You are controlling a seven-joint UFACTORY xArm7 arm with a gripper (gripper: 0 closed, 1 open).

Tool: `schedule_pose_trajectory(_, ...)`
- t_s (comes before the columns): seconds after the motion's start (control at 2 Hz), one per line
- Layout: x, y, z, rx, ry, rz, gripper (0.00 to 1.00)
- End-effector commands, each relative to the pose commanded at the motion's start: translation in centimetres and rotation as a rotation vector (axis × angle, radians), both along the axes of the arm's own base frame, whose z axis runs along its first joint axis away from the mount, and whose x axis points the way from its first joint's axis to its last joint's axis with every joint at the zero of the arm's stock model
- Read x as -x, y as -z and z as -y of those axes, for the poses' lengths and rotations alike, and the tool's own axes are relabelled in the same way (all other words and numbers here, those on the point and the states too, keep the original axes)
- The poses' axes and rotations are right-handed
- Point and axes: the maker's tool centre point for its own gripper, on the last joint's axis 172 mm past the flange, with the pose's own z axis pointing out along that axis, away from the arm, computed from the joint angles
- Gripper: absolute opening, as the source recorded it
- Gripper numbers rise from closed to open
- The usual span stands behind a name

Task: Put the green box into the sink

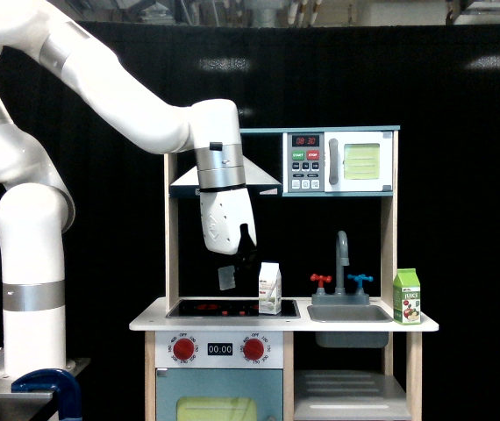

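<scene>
The green box (407,296) sits on the table's (232,323) far right edge, beside the sink (348,313). It's well off at about 4 o'clock from the end effector (241,263), which hangs over the stovetop (224,308). Can't tell if the fingers are apart or together.

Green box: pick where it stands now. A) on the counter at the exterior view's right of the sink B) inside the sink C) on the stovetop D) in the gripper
A: the green box stands upright on the counter beside the sink, at its right in the exterior view.
</scene>
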Motion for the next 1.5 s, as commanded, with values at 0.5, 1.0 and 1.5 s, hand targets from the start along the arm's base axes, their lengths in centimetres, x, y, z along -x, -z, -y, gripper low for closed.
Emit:
schedule_pose_trajectory(0.5,-10.7,-2.1,-0.3,-0.050,-0.260,0.072,1.00)
schedule_pose_trajectory(1.0,-20.4,-1.6,-1.3,-0.176,-0.688,0.092,1.00)
schedule_pose_trajectory(1.5,-24.9,0.1,-5.5,-0.266,-0.747,0.120,1.00)
